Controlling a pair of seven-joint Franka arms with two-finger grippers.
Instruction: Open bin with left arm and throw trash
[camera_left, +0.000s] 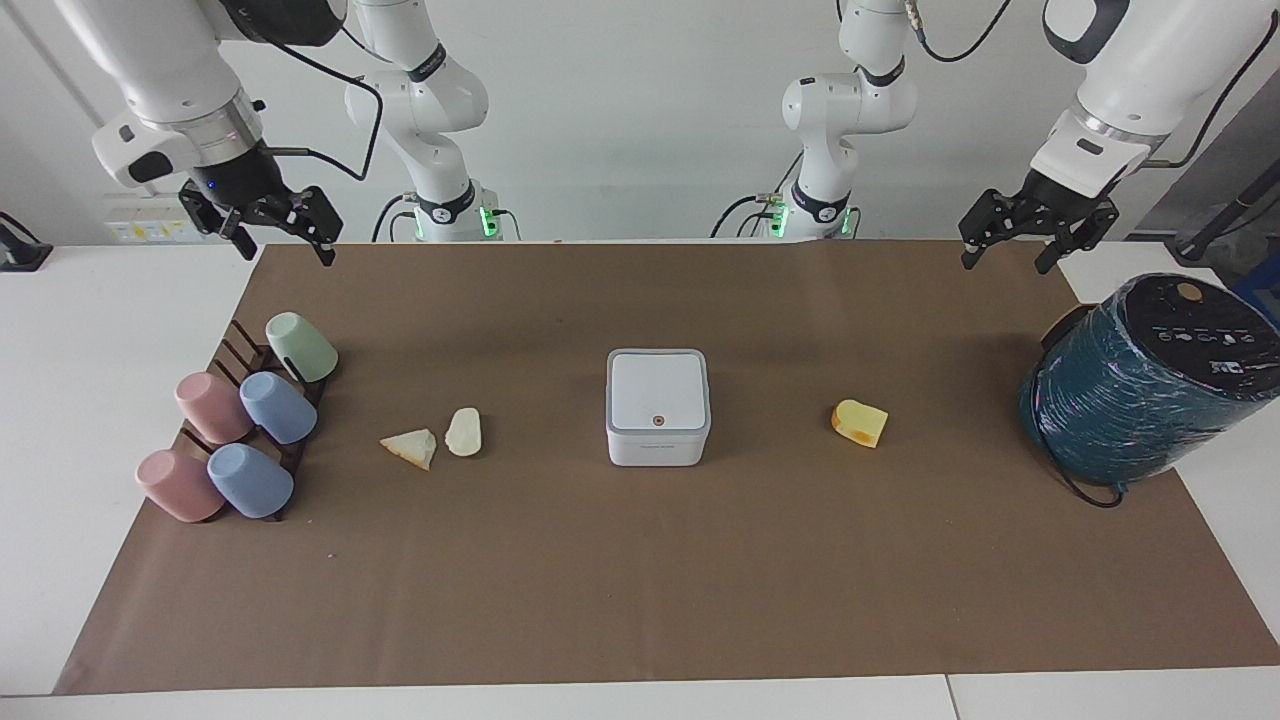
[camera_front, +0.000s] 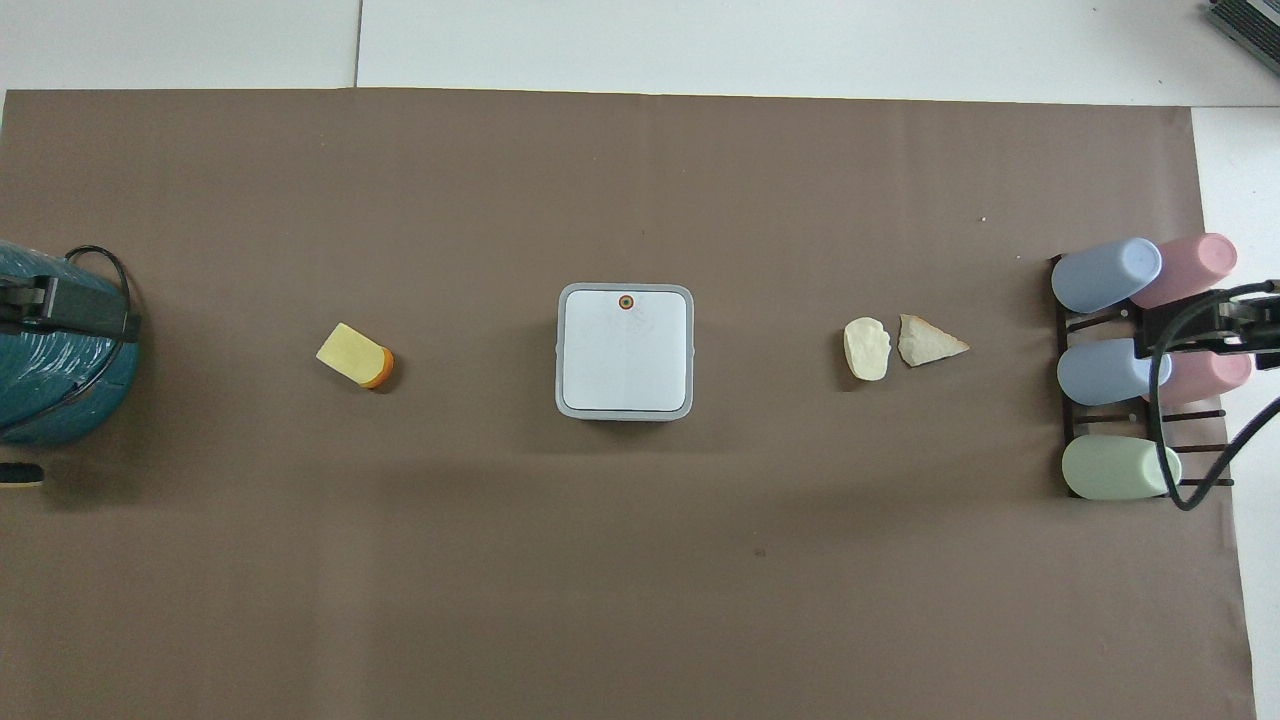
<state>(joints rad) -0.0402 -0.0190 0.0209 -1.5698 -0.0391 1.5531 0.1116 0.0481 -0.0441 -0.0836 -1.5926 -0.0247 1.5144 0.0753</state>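
Facing view: we see the bin (camera_left: 658, 406) mid-mat (camera_left: 640, 600), lid down, orange button (camera_left: 659, 420) on the lid edge farthest from the robots. Trash is in three bits. The wedge (camera_left: 411, 447) and the oval lump (camera_left: 464, 432) lie just beside each other toward the right arm's end. The yellow chunk (camera_left: 860, 422) lies toward the left arm's end. All three are about level with the bin and well apart from it. The left gripper (camera_left: 1005, 252) hangs over the mat corner by the teal cylinder (camera_left: 1130, 385), fingers apart, holding nothing. The right gripper (camera_left: 285, 250) hangs over the mat corner above the cup rack (camera_left: 245, 355), fingers apart, empty. Both arms wait.

Overhead view: we see the bin (camera_front: 625, 352) centred, lid flat and shut, button (camera_front: 626, 301) at its farthest edge. The chunk (camera_front: 355, 355), lump (camera_front: 866, 348) and wedge (camera_front: 930, 341) sit in one row with it. The five cups (camera_front: 1105, 275) stand upside down on the rack. Only small parts of the arms show here, at the view's two side edges, over the cylinder (camera_front: 60, 390) and over the rack.
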